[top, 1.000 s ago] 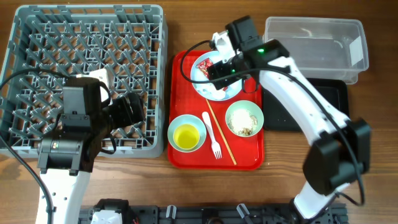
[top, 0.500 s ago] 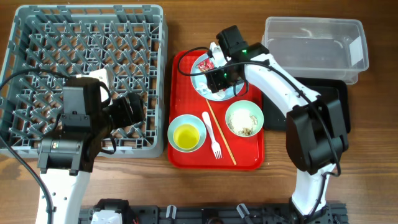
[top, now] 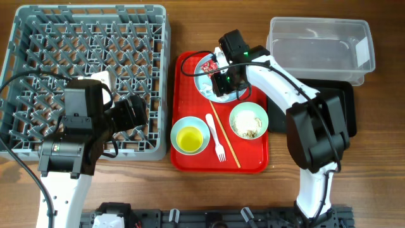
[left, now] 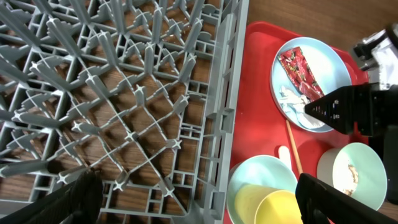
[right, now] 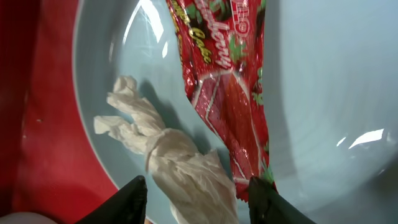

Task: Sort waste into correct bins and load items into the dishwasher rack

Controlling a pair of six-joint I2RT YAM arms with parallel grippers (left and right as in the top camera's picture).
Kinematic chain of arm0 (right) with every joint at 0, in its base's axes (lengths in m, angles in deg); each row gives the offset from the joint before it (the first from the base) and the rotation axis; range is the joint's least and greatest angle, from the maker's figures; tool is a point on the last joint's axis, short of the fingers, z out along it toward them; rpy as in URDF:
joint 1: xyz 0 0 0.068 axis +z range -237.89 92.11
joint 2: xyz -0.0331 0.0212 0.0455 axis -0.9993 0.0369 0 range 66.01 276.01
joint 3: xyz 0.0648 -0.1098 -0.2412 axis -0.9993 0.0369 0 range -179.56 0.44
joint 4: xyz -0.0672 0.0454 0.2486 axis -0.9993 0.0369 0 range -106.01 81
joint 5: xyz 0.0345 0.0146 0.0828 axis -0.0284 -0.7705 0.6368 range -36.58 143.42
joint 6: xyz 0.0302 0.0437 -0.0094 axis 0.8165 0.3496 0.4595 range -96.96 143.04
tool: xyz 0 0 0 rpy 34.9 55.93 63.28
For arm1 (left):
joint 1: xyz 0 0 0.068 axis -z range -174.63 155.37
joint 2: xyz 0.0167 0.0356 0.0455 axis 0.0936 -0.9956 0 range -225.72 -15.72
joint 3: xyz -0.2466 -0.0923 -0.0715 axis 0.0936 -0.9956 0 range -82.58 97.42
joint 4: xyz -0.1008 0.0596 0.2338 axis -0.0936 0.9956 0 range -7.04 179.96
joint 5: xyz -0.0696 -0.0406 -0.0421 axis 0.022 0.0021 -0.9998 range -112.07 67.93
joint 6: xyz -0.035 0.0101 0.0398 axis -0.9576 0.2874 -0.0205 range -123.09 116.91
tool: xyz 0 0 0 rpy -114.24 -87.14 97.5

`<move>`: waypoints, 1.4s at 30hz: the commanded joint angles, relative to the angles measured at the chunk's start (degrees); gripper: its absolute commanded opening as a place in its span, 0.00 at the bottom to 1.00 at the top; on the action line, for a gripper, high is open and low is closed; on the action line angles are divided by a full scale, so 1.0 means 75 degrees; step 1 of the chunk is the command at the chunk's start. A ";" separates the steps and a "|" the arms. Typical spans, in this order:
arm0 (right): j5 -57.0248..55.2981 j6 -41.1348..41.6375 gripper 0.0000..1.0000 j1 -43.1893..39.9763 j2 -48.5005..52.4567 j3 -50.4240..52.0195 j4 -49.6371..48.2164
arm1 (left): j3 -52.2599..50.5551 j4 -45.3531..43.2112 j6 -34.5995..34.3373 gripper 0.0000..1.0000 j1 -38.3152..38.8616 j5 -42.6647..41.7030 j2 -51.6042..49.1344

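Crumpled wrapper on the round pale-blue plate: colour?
Red crumpled wrapper, with white lettering and green accents; the right wrist view shows it best.

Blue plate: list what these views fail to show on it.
Right wrist: red wrapper runs off the top edge, white tissue off the bottom.
Overhead: right gripper covers the blue plate's middle; white tissue only partly visible.
Left wrist: right gripper hides the plate's lower right rim.

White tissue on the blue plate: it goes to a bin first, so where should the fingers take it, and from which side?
Grip the tissue at its bulky twisted middle, from above, one finger on each long side: it lies flat and elongated on the plate. Stay off the red wrapper, close beside its thick end.
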 commanded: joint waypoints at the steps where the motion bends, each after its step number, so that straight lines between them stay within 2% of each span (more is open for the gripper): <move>1: 0.0146 0.0105 0.48 0.0026 0.0382 0.0111 0.0102 | 0.0131 0.0047 -0.0093 1.00 -0.0035 0.0108 -0.0009; 4: 0.0146 0.0108 0.41 0.0026 0.0382 0.0111 0.0108 | 0.0131 0.0044 -0.0093 1.00 -0.0035 0.0108 -0.0009; 8: 0.0149 0.0134 0.21 0.0026 0.0382 0.0108 0.0154 | 0.0128 0.0047 -0.0093 1.00 -0.0035 0.0108 -0.0009; 13: 0.0146 0.0131 0.06 0.0026 0.0315 0.0044 0.0417 | 0.0128 0.0047 -0.0093 1.00 -0.0035 0.0111 -0.0009; 18: 0.0140 0.0131 0.04 -0.0058 -0.0259 -0.0195 0.0670 | 0.0128 0.0044 -0.0090 1.00 -0.0035 0.0111 -0.0009; 24: -0.0251 0.0236 0.04 -0.0694 -0.1766 -0.0443 0.0484 | 0.0128 0.0044 -0.0093 1.00 -0.0035 0.0111 -0.0009; 31: -0.2323 0.2022 0.04 -0.1900 -0.2495 -0.0443 0.0119 | 0.0131 0.0041 -0.0093 1.00 -0.0035 0.0111 -0.0009; 35: -0.2582 0.2699 0.08 -0.2602 -0.2346 -0.0434 0.0058 | 0.0128 0.0044 -0.0093 1.00 -0.0035 0.0108 -0.0009; 36: -0.2535 0.2734 0.11 -0.2722 -0.2291 -0.0434 0.0050 | 0.0131 0.0044 -0.0093 1.00 -0.0035 0.0111 -0.0009; 37: -0.2428 0.2722 0.18 -0.2836 -0.2203 -0.0434 0.0015 | 0.0128 0.0044 -0.0093 1.00 -0.0035 0.0111 -0.0009; 39: -0.2171 0.2457 0.38 -0.2935 -0.2031 -0.0434 -0.0117 | 0.0128 0.0044 -0.0093 1.00 -0.0035 0.0108 -0.0009; 40: -0.2119 0.2253 0.53 -0.2940 -0.1964 -0.0434 -0.0172 | 0.0131 0.0044 -0.0093 1.00 -0.0035 0.0111 -0.0009; 41: -0.2116 0.2157 0.62 -0.2940 -0.1929 -0.0434 -0.0204 | 0.0131 0.0044 -0.0093 1.00 -0.0035 0.0111 -0.0009; 42: -0.2119 0.2066 0.65 -0.2940 -0.1926 -0.0434 -0.0227 | 0.0128 0.0044 -0.0093 1.00 -0.0035 0.0111 -0.0009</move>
